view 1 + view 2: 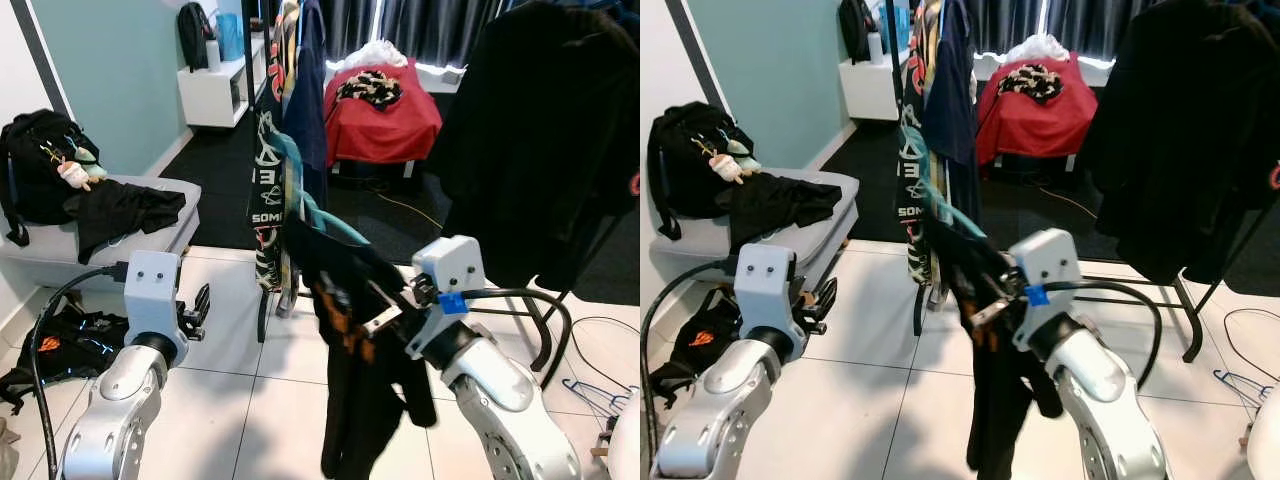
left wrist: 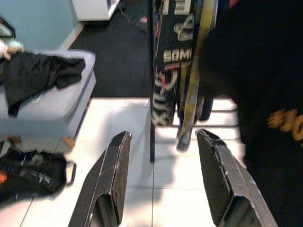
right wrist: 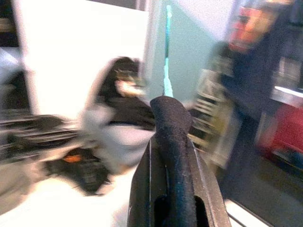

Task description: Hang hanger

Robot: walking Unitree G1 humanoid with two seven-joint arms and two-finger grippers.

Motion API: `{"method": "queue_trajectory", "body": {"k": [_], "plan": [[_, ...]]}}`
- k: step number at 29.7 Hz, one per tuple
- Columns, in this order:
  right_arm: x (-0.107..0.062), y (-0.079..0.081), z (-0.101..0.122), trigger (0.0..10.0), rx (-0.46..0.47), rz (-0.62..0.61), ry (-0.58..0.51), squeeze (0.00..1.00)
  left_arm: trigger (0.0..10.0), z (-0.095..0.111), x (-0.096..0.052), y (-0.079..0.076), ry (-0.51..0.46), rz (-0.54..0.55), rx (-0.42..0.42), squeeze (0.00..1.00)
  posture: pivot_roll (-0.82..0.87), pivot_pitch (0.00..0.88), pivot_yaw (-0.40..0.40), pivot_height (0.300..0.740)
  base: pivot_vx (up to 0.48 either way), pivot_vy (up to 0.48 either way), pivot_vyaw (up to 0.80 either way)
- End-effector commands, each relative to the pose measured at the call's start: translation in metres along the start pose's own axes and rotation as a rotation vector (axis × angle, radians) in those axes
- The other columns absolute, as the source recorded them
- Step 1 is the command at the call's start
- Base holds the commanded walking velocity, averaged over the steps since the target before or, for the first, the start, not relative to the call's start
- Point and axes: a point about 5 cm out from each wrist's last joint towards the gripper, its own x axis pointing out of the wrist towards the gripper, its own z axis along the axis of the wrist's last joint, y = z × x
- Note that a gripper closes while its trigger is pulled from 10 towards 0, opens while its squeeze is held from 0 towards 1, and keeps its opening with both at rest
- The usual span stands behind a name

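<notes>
Here the right gripper (image 1: 385, 318) clamps a teal plastic hanger (image 1: 310, 205) carrying a black garment (image 1: 365, 400); the left gripper (image 2: 163, 184) hovers open.

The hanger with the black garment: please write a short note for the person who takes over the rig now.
Right pincer: shut on the teal hanger that carries the black garment, held up in front of the robot.
Left pincer: open, holding nothing, low at the robot's left.
Clothes rack: straight ahead, already crowded with hanging clothes.
Done: hanger with garment is gripped and lifted.
Left: the hook is not yet on the rail; bring it to the rack, hook it on, then release.
</notes>
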Motion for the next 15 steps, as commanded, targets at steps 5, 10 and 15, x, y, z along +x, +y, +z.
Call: {"method": "queue_trajectory", "body": {"k": [5, 10, 15], "plan": [[-0.025, -0.009, 0.017, 10.0, -0.018, 0.32, 0.074, 0.0, 10.0, 0.055, 0.013, 0.06, -0.168, -0.014, 0.181, 0.0, -0.08, 0.174, -0.038, 0.74, 0.0, 0.0, 0.0], [-0.067, -0.028, -0.001, 10.0, -0.087, 0.429, 0.316, 0.0, 10.0, 0.073, 0.004, 0.088, -0.147, -0.124, 0.33, 0.0, -0.08, 0.184, -0.036, 0.74, 0.0, 0.0, 0.0], [-0.107, -0.056, -0.002, 10.0, -0.071, 0.431, 0.498, 0.0, 10.0, 0.031, -0.037, 0.077, 0.109, -0.525, 0.462, 0.0, -0.07, 0.194, -0.024, 0.74, 0.0, 0.0, 0.0]]}}
